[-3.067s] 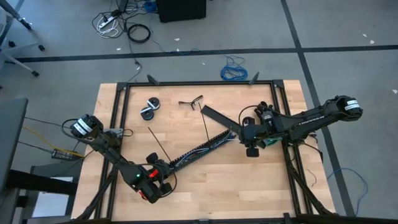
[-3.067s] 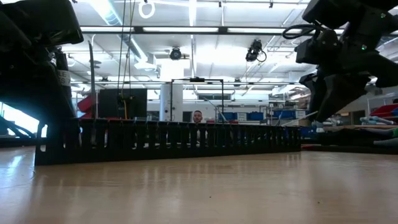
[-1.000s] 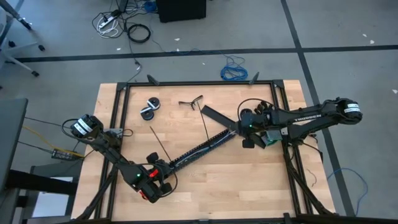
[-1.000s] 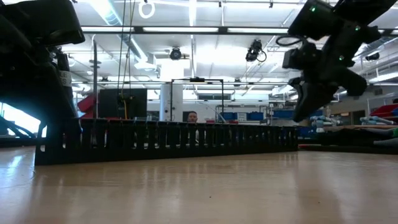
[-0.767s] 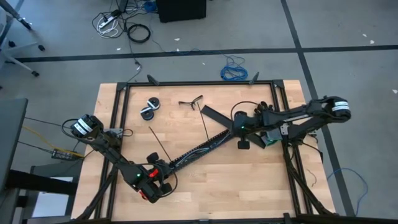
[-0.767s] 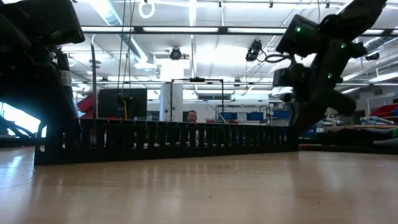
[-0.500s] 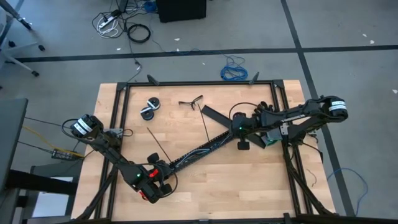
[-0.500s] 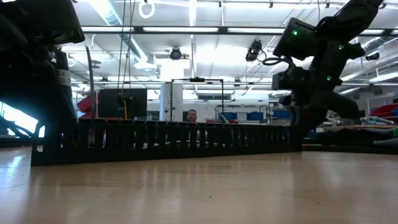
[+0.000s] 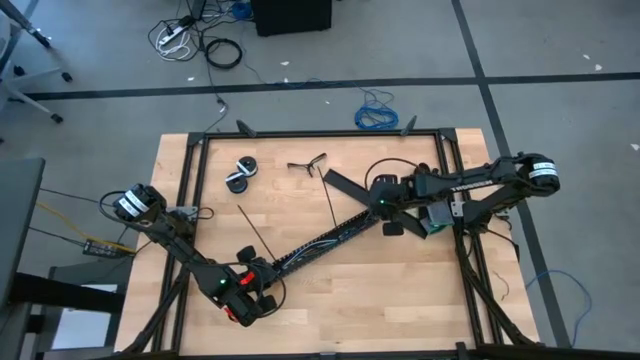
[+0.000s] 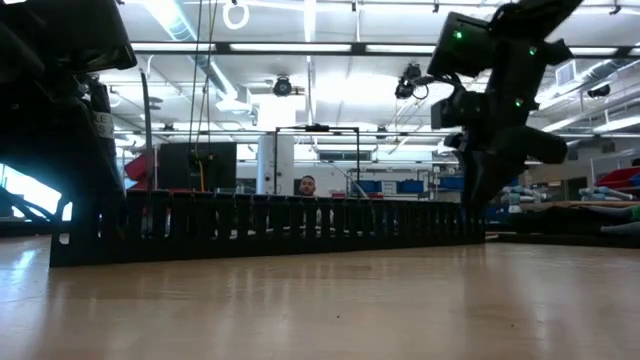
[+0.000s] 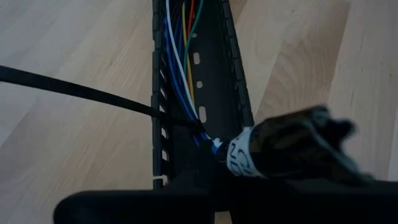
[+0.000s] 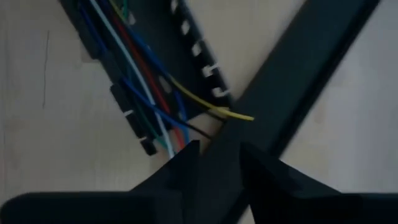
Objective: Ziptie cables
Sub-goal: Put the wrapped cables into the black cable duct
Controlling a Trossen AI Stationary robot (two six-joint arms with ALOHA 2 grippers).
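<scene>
The left gripper clamps shut on the near end of the slotted black plastic cable duct, anchoring it (likely); the thin coloured wires lie inside; the right gripper, fingers slightly parted, hovers over its far end.

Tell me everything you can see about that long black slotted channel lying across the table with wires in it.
The black slotted channel looks like plastic: an open trough with comb-like slotted walls, lying flat and diagonally on the wooden table. Thin coloured wires, blue, white, red, green and yellow, run along inside it. The left gripper is shut at its near end, the right gripper hovers at its far end, where a flat black strip crosses. A thin black ziptie reaches its wall.
</scene>
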